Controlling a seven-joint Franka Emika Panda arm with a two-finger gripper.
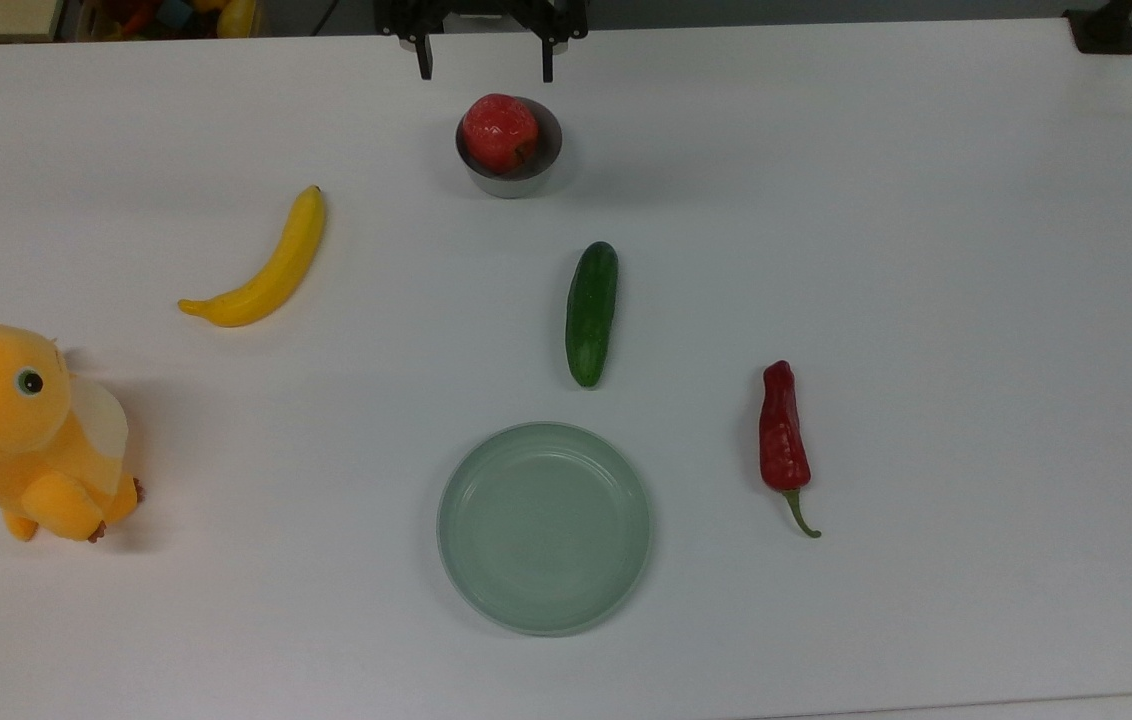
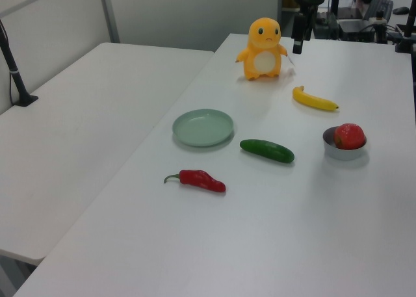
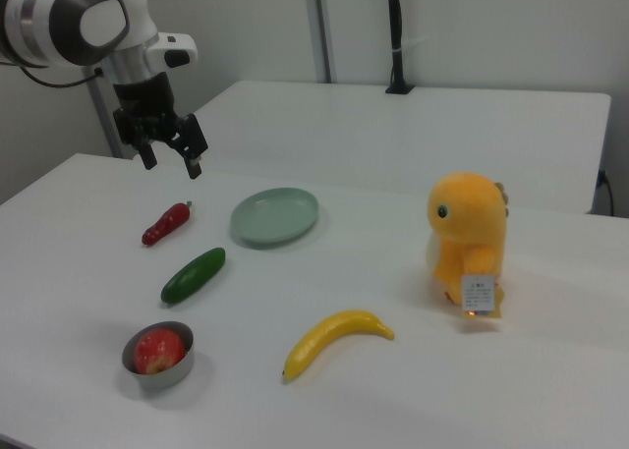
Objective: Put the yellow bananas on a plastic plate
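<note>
The yellow banana [image 1: 266, 272] [image 2: 314, 99] [image 3: 333, 340] lies flat on the white table, at the top view's left, clear of everything else. The pale grey-green plastic plate [image 1: 546, 527] [image 2: 203, 127] [image 3: 274, 215] sits with nothing on it at the lower middle of the top view. My gripper [image 1: 485, 65] [image 3: 172, 162] hangs open and holds nothing, high over the table at the top view's upper edge, just beyond the metal bowl. It is far from both the banana and the plate.
A metal bowl [image 1: 510, 170] holds a red apple [image 1: 500, 131]. A green cucumber [image 1: 592, 312] lies between the bowl and the plate. A red chili pepper [image 1: 784, 440] lies to the plate's right in the top view. A yellow-orange plush toy [image 1: 21, 430] stands at the top view's left edge.
</note>
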